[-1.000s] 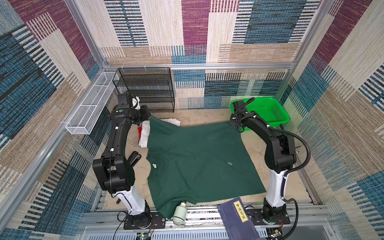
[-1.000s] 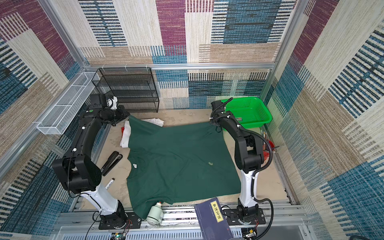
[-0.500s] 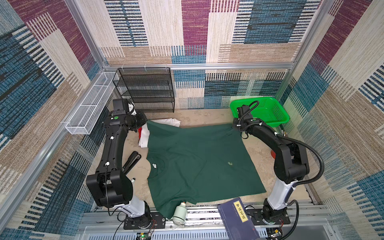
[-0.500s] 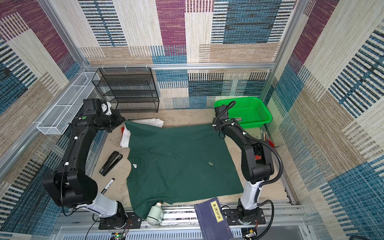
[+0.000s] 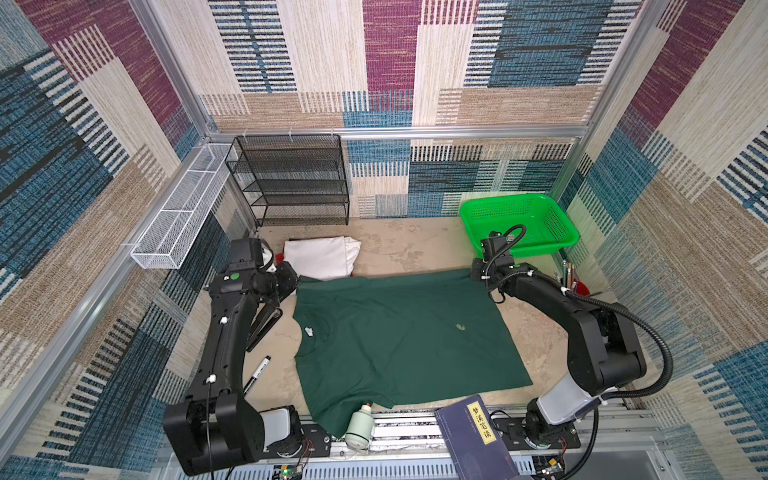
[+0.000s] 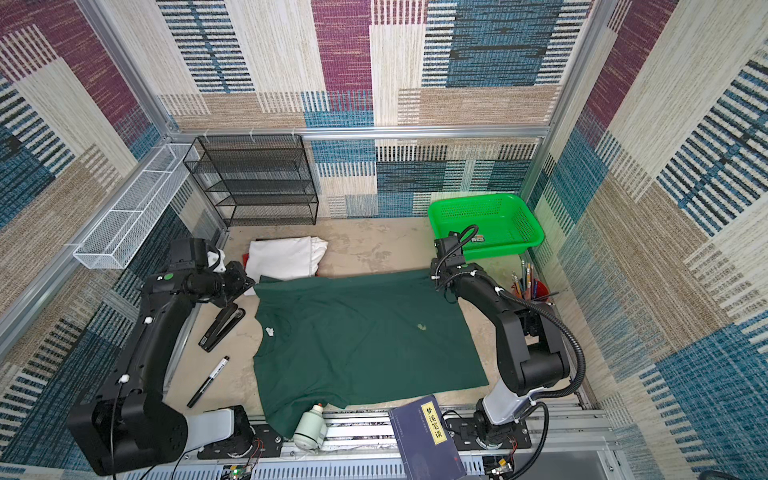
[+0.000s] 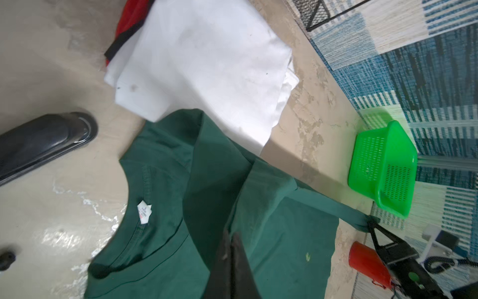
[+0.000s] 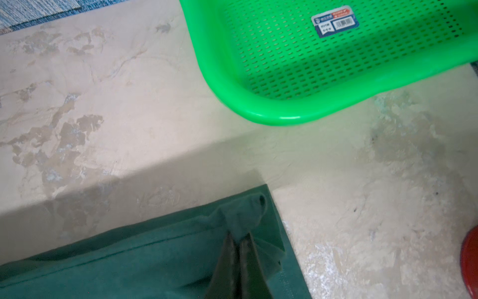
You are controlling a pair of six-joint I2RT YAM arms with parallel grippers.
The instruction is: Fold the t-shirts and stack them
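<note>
T-shirt (image 5: 399,332) far edge clamped by left pincer (image 7: 231,233), right pincer (image 8: 239,236).

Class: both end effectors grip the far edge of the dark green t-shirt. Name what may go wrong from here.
1. The right end effector pinches only a small bunched corner of the dark green t-shirt; it may slip out when pulled.
2. The left end effector grips close beside the folded white t-shirt; the moving cloth may drag it.
3. The near hem lies against a small bottle; a pull may topple it.
</note>
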